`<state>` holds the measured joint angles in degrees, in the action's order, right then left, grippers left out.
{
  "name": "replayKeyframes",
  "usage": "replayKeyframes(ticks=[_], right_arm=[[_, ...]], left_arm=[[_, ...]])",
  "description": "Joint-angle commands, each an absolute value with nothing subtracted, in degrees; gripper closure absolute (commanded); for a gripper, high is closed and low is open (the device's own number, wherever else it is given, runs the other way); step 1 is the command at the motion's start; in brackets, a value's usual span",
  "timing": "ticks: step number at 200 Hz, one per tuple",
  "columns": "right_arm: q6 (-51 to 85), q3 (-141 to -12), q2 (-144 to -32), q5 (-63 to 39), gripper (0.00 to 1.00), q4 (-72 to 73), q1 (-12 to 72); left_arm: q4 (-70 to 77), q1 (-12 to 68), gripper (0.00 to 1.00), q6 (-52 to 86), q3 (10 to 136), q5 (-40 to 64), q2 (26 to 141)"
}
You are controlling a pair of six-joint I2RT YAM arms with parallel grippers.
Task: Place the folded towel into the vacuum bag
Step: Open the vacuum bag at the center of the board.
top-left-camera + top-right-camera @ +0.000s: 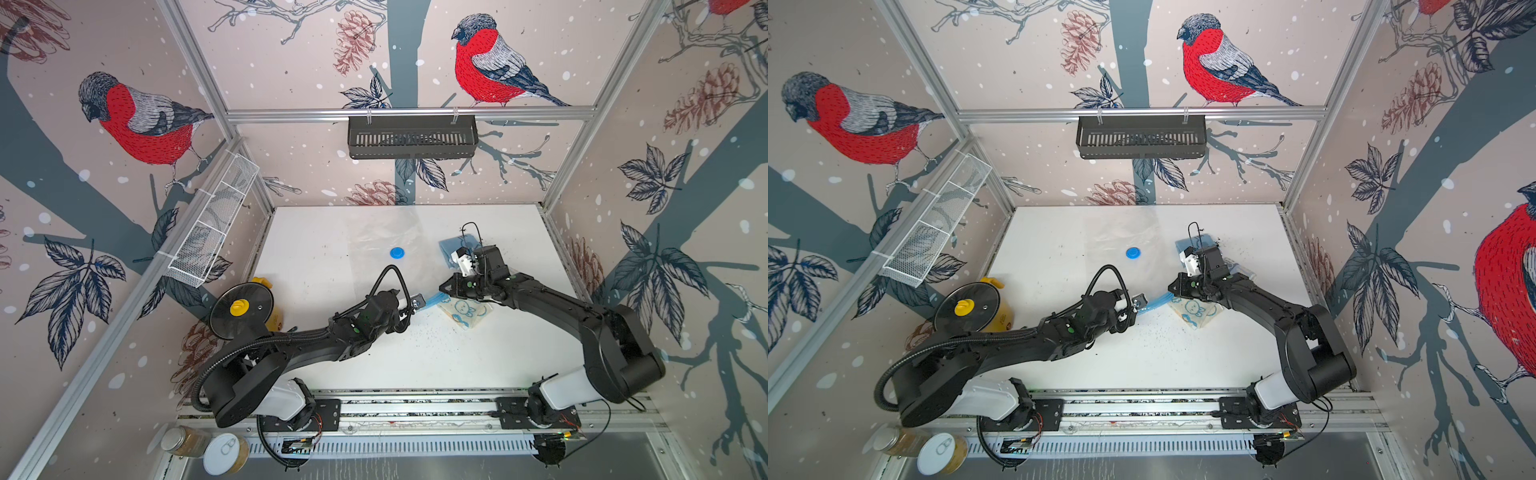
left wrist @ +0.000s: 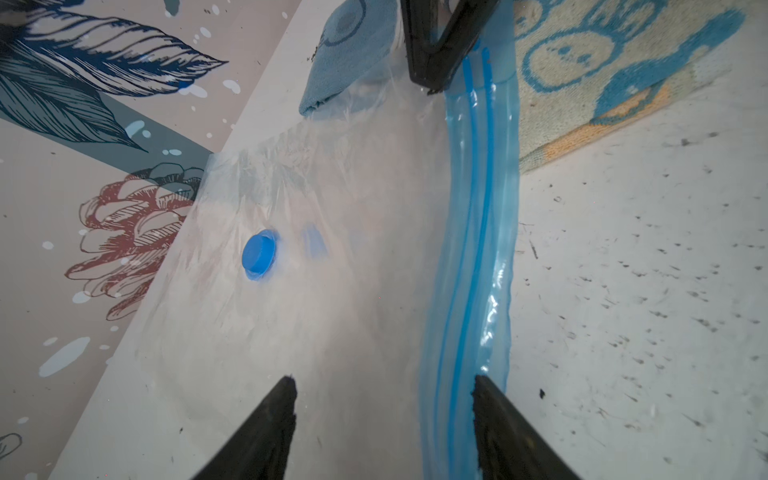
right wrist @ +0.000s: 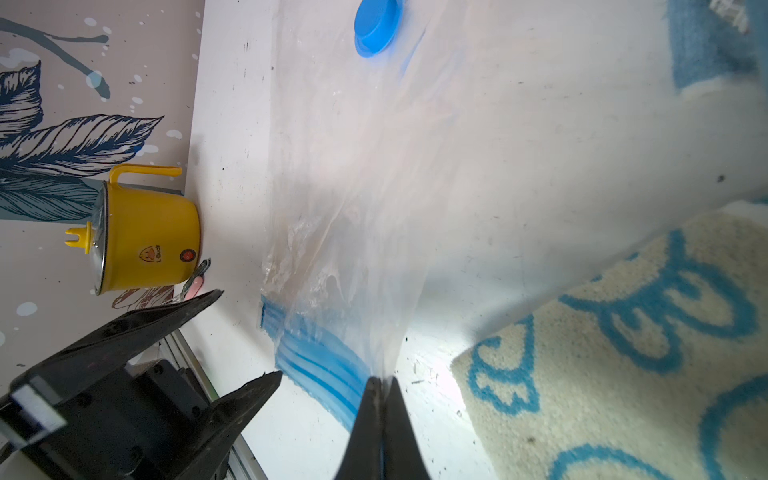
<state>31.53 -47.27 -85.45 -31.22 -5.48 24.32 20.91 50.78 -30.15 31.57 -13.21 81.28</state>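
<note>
Two robot arms meet at the mouth of a clear vacuum bag, which lies across the middle of the white table with its round blue valve cap facing up. The right gripper is pinched tight on the bag's edge at the blue zip strip, and the film there appears raised a little off the table. The left gripper stands with its fingers partly apart, astride the same strip further along, holding nothing yet. The folded towel, cream with blue bunny outlines, lies on the table just beside the mouth, outside the bag and partly under the right arm. A plain blue cloth sits beyond the right wrist. The step in hand looks to be opening the mouth. To do it well, the left fingers should take only the top layer of the strip, then lift and draw away from the right grip so a gap forms facing the towel. Thin film slips and clings, so a square, firm bite and a slow pull would serve best.
</note>
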Motion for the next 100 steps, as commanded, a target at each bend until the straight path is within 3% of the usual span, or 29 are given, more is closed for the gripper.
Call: replayKeyframes(ticks=[1, 100], right_arm=[[31.29, -47.27, -84.99, -31.97, 0.99, -4.39, 24.05], [31.03, -47.41, -84.33, -32.17, 0.99, -4.1, 22.61]], left_arm=[[24.63, 50.83, 0.35, -28.82, 32.17, -14.94, 82.59], [17.19, 50.8, 0.29, -30.65, 31.59, -9.95, 79.14]])
